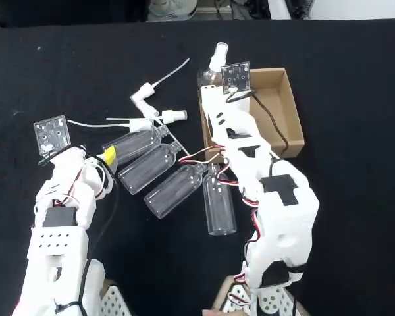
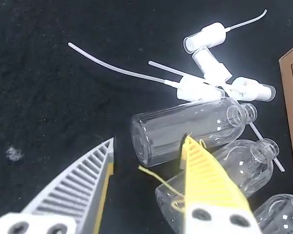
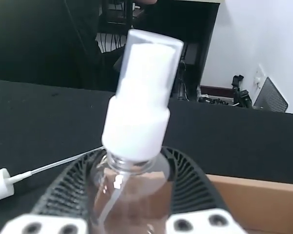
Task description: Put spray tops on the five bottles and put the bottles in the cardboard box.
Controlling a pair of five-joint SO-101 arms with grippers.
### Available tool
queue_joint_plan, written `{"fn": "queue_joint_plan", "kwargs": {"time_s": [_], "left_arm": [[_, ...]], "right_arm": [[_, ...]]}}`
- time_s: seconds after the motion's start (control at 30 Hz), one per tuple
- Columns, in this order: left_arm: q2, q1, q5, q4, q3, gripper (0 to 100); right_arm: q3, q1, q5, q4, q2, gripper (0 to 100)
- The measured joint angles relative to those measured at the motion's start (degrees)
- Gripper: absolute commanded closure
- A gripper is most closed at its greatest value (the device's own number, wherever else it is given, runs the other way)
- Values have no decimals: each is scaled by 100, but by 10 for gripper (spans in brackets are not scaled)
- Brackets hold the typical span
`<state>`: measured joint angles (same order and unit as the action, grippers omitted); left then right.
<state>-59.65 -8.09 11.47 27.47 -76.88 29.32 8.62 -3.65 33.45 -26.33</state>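
Noted right claw (image 3: 132,168) pinching capped bottle (image 3: 138,112), judged light, stiff, slippery; left claw (image 2: 147,142) spread over uncapped bottle (image 2: 195,124), best gripped mid-body.

box (image 1: 291,112) partly behind arm (image 1: 240,141), bottle (image 3: 129,192) base cropped

Matt black cloth (image 2: 49,97), flecked with lint. The left gripper (image 2: 149,140) has ribbed matt plastic fingers (image 2: 205,180), one yellow, one grey. Just ahead of their tips, a clear bottle (image 2: 185,124) of glossy smooth plastic; beyond, white spray tops (image 2: 205,36), smooth plastic. The right gripper (image 3: 132,163) has black ribbed plastic fingers (image 3: 185,180) around a capped bottle (image 3: 132,204), clear and glossy; past them, a matt brown cardboard box (image 3: 254,195).
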Motion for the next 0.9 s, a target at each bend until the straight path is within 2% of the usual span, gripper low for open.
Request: {"fn": "queue_joint_plan", "kwargs": {"time_s": [0.1,0.3,0.9], "left_arm": [[0,0,0,0,0,780],[0,0,0,0,0,780],[0,0,0,0,0,780]], "right_arm": [[0,18,9,0,0,824],[0,18,9,0,0,861],[246,35,-79,0,202,856]]}}
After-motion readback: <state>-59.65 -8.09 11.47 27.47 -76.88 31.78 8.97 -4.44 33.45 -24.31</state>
